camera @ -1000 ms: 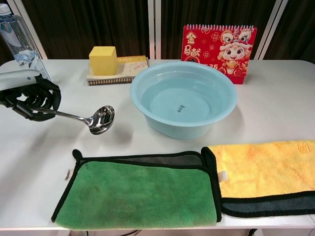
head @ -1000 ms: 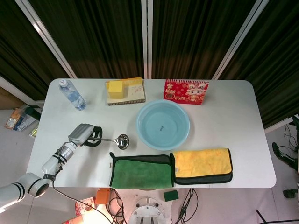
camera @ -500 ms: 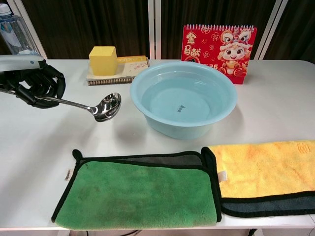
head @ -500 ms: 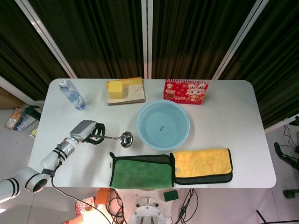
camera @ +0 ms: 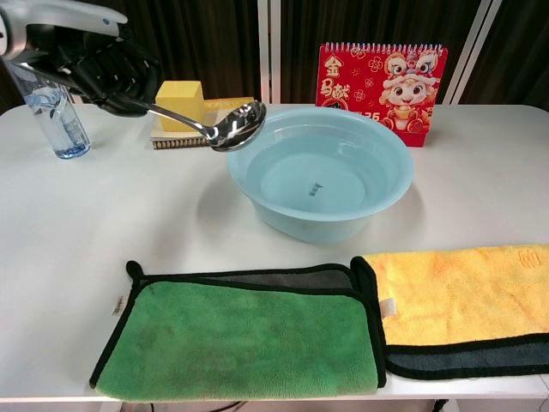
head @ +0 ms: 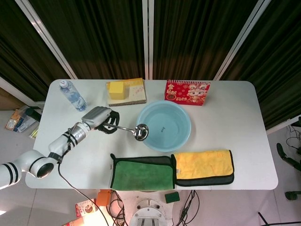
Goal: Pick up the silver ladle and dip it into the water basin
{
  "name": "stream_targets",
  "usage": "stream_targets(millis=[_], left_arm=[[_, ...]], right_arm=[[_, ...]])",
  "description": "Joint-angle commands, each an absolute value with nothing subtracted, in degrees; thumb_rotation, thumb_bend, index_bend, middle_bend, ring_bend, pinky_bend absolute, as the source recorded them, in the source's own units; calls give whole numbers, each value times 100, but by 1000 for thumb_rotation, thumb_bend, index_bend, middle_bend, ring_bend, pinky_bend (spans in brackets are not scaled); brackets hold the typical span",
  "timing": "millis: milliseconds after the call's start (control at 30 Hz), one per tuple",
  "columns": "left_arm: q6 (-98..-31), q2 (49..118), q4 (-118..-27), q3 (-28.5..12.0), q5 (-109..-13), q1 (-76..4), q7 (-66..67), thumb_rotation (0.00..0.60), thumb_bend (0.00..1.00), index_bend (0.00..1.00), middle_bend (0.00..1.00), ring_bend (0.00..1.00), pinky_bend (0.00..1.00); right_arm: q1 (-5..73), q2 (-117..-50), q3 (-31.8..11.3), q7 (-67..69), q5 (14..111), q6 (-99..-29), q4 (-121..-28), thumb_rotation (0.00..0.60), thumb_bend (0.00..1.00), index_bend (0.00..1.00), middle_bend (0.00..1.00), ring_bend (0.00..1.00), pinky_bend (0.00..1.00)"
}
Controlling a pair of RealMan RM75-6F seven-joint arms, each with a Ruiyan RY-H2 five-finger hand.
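Observation:
My left hand grips the handle of the silver ladle and holds it up in the air. The ladle's bowl hangs just above the left rim of the light blue water basin, which holds shallow water. The handle runs back to the left into the hand's closed fingers. My right hand shows in neither view.
A green cloth and a yellow cloth lie along the front edge. At the back stand a water bottle, a yellow block on a notebook, and a red calendar.
My left hand has lifted the ladle and carried it right and toward the back, from over the bare table to the basin's left rim.

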State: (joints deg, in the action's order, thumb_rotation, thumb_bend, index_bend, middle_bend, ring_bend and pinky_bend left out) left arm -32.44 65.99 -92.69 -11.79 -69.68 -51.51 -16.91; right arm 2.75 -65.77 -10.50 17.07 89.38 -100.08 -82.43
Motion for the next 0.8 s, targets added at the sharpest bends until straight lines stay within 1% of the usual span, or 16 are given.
stream_targets(millis=[33, 100, 200, 300, 333, 433, 567, 667, 800], left_arm=[[-2662, 6610, -9294, -1368, -6295, -5793, -1215, 600, 372, 818, 825, 833, 884], [-2451, 6726, -9190, -1352, -5897, -6127, -1003, 600, 373, 819, 825, 833, 884], [-2226, 6906, -8914, -1222, -5266, -6643, -708, 600, 373, 819, 826, 834, 884], [-2232, 7093, -8594, -907, -4644, -7157, -297, 600, 372, 819, 826, 834, 885], [-2314, 7172, -8482, -723, -4397, -7360, -69, 600, 373, 819, 825, 834, 885], [-2636, 7369, -8366, -363, -3783, -7730, 383, 600, 374, 819, 826, 835, 884], [-3314, 7677, -8360, 81, -2995, -8080, 1105, 600, 372, 824, 826, 835, 884], [-3745, 7900, -8355, 326, -2568, -8238, 1653, 600, 373, 827, 827, 837, 885], [-4099, 8109, -8352, 467, -2180, -8358, 2207, 600, 373, 830, 830, 842, 885]], right_arm=[[281, -6577, -1050, 1712, 8938, -9999, -8247, 600, 291, 0, 0, 0, 0], [281, -6575, -1051, 1730, 8920, -9984, -8236, 600, 291, 0, 0, 0, 0], [268, -6568, -1061, 1801, 8875, -9976, -8192, 600, 290, 0, 0, 0, 0], [241, -6574, -1069, 1909, 8828, -9985, -8123, 600, 291, 0, 0, 0, 0], [231, -6580, -1069, 1953, 8808, -9983, -8090, 600, 292, 0, 0, 0, 0], [212, -6598, -1065, 2066, 8779, -9978, -8006, 600, 292, 0, 0, 0, 0], [194, -6624, -1055, 2202, 8760, -9970, -7872, 600, 292, 0, 0, 0, 0], [185, -6630, -1064, 2274, 8745, -9978, -7814, 600, 292, 0, 0, 0, 0], [176, -6658, -1054, 2360, 8765, -9997, -7742, 600, 292, 0, 0, 0, 0]])
